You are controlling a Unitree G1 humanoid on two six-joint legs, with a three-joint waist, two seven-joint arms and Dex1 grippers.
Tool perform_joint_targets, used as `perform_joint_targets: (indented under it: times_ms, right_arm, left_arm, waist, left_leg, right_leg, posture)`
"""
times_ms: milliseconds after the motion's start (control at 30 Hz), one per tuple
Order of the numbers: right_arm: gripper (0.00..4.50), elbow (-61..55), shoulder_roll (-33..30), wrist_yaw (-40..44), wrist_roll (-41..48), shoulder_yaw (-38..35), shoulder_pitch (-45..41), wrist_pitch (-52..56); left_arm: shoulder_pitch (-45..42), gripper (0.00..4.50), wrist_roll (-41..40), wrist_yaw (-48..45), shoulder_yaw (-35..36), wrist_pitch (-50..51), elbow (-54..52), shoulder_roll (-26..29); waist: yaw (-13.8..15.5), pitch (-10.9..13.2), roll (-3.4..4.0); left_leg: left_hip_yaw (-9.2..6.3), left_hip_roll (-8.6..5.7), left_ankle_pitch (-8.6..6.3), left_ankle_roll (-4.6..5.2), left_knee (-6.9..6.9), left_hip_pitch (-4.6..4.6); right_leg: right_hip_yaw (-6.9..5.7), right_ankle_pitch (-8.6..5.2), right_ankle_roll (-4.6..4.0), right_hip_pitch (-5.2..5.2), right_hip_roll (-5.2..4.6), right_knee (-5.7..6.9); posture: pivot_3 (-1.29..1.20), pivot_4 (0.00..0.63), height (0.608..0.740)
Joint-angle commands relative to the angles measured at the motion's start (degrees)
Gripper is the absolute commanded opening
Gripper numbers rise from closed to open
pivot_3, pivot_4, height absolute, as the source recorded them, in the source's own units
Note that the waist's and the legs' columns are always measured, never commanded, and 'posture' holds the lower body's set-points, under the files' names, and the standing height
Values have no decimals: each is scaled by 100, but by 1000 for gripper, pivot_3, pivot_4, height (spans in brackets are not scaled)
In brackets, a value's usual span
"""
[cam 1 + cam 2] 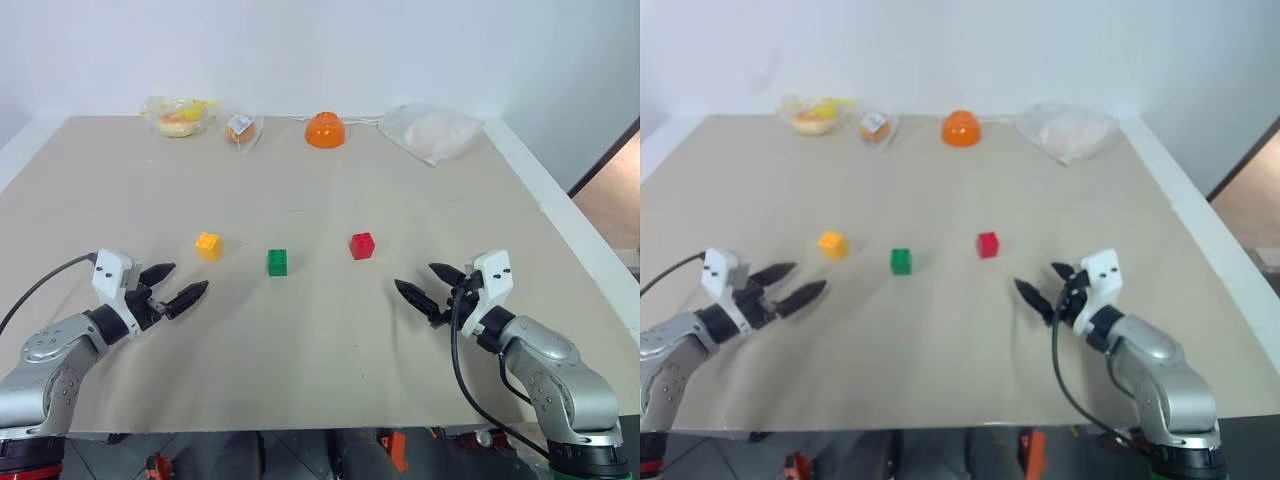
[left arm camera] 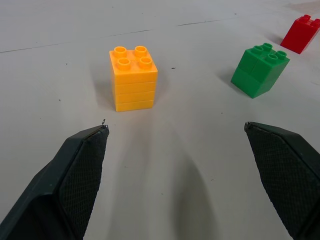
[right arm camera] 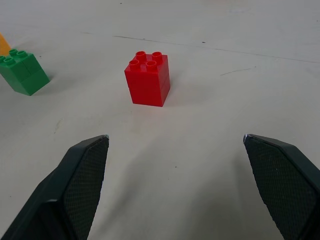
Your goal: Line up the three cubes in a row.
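Observation:
Three studded cubes stand apart on the tan table: a yellow-orange cube [image 1: 208, 245] on the left, a green cube [image 1: 277, 262] in the middle and slightly nearer, and a red cube [image 1: 362, 245] on the right. My left gripper [image 1: 178, 288] hovers open a short way in front of the yellow cube [image 2: 132, 77], nothing between its fingers. On the other side, my right gripper [image 1: 425, 289] is open too, pointing toward the red cube [image 3: 147, 77] from the near right, empty.
At the table's far edge sit an orange bowl [image 1: 325, 129], two clear bags with food [image 1: 180, 115] on the left, and a larger clear bag [image 1: 432, 131] on the right. The table's white rim [image 1: 580, 240] runs down the right side.

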Motion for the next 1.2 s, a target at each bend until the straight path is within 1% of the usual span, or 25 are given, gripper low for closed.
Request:
perform_joint_targets:
  times_ms: [33, 200, 400, 467, 567, 733, 833, 967, 1067, 1200]
  right_arm:
    - [4476, -83, 99, -129, -119, 85, -85, -133]
    - [4476, 53, 298, -536, -515, 373, -260, -37]
    - [4476, 50, 331, -699, -669, 603, -616, 252]
    - [4476, 142, 378, -942, -869, 757, -886, 460]
    - [4476, 191, 462, -987, -1018, 1019, -1154, 545]
    - [4476, 481, 718, -1118, -1209, 1236, -1407, 548]
    - [4476, 622, 868, -1219, -1366, 1339, -1505, 471]
    - [4476, 989, 1053, -1426, -1578, 1294, -1680, 334]
    - [4476, 1223, 1223, -1531, -1637, 1249, -1828, 224]
    - [4476, 1327, 1451, -1573, -1719, 1389, -1978, 154]
  left_arm:
    - [106, 4500, -37, -167, -21, -159, -292, 28]
    - [230, 4500, 225, -434, -238, -572, -376, 95]
    - [19, 4500, 88, -832, -366, -1031, -601, 23]
    - [-159, 4500, -35, -902, -442, -1051, -775, -18]
    - [-448, 4500, -50, -1018, -703, -1065, -981, -46]
    - [-863, 4500, -62, -1173, -1055, -1178, -1115, -150]
    - [-970, 4500, -61, -1250, -1177, -1146, -1038, -188]
    - [-1048, 4500, -22, -1285, -1304, -1211, -971, -273]
    - [-1085, 4500, -98, -1247, -1330, -1196, -944, -371]
    - [-1121, 4500, -75, -1217, -1365, -1160, -819, -490]
  waist:
    - [0, 0, 0]
    - [-12, 0, 0]
    - [-11, 0, 0]
    - [-11, 0, 0]
    - [-11, 0, 0]
    - [-11, 0, 0]
    - [-13, 0, 0]
    - [-17, 0, 0]
    - [-16, 0, 0]
    - [-17, 0, 0]
  left_leg:
    - [0, 0, 0, 0, 0, 0]
    - [1, 1, 0, 0, -1, 0]
    - [5, 0, 1, 0, 0, 0]
    - [6, 0, 1, 0, 0, 0]
    - [6, 0, 2, 1, 1, 0]
    - [5, -1, 2, 2, -1, -4]
    - [5, -1, 2, 2, -1, -6]
    - [5, 0, 2, 2, -1, -4]
    - [4, 0, 3, 4, 0, -4]
    - [4, 0, 3, 4, 0, -5]
  right_leg:
    - [0, 0, 0, 0, 0, 0]
    - [1, -1, -2, -3, 1, 1]
    - [5, -6, -17, -3, -1, 0]
    - [6, -5, -15, -4, 0, 0]
    - [6, 7, 1, -4, 1, 1]
    - [9, 3, 6, -4, 4, 0]
    - [11, 3, 6, -6, 4, 0]
    - [12, 7, 6, -7, 6, 0]
    - [12, 10, 6, -7, 7, 1]
    - [12, 9, 7, -7, 8, 1]
  posture:
    - [0, 150, 740]
    - [0, 150, 740]
    - [0, 150, 740]
    - [0, 150, 740]
    - [0, 150, 740]
    - [0, 150, 740]
    - [0, 150, 740]
    - [0, 150, 740]
    - [0, 150, 740]
    - [0, 150, 740]
